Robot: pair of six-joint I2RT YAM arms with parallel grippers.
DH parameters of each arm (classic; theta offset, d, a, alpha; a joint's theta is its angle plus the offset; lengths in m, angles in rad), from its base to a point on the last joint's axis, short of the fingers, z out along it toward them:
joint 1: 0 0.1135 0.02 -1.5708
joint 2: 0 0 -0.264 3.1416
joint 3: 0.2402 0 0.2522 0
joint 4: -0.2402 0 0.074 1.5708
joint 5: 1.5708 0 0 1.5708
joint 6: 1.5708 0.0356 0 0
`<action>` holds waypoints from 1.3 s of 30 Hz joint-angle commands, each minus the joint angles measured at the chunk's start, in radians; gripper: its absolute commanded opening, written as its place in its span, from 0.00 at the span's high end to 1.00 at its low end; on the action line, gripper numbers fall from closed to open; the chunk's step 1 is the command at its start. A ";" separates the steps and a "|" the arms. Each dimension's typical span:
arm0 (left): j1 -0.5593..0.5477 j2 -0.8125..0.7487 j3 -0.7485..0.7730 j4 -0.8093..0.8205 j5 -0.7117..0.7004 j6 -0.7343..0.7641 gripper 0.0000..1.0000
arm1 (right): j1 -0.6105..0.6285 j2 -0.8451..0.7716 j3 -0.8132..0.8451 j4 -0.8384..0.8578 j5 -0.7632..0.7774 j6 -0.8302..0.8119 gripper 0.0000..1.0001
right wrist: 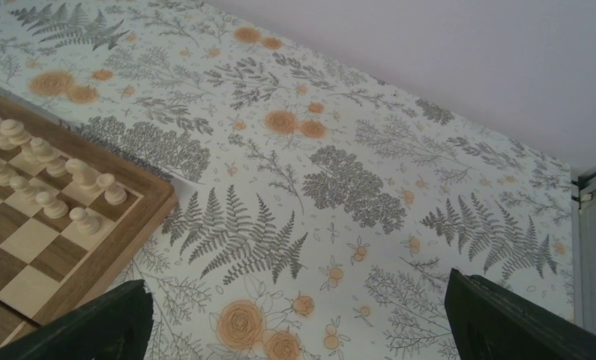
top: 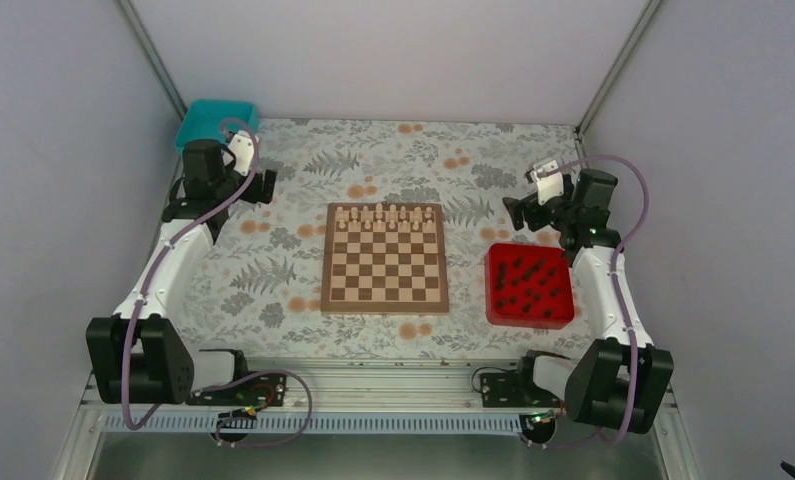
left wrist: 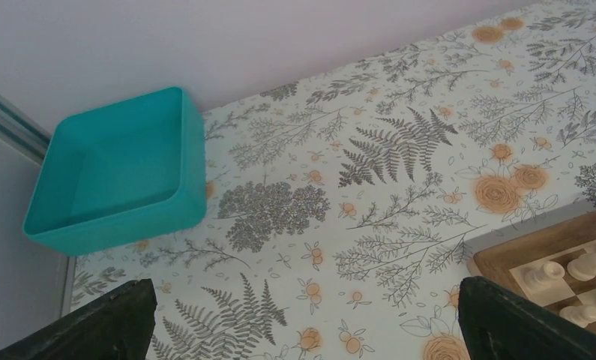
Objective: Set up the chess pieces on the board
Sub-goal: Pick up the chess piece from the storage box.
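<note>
The wooden board (top: 384, 259) lies in the middle of the table, with pale cream pieces (top: 388, 216) on its two far rows. Several tiny dark chess pieces (top: 528, 281) lie loose in a red square tray (top: 494, 290) to the right of the board. My left gripper (top: 266, 186) is open and empty, held above the table left of the board's far corner (left wrist: 572, 247). My right gripper (top: 514, 214) is open and empty, just beyond the tray and right of the board's far right corner (right wrist: 141, 214). Both wrist views show wide-apart fingertips (left wrist: 100, 322) (right wrist: 519, 319) over bare patterned cloth.
A teal bin (top: 216, 122) (left wrist: 118, 176) stands empty at the far left corner, behind the left gripper. Grey walls enclose the table on three sides. A metal rail (top: 373, 385) runs along the near edge between the arm bases.
</note>
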 commanded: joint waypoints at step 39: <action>0.005 -0.043 -0.038 0.024 0.029 0.043 0.00 | -0.001 0.081 -0.090 -0.401 0.254 -0.298 0.64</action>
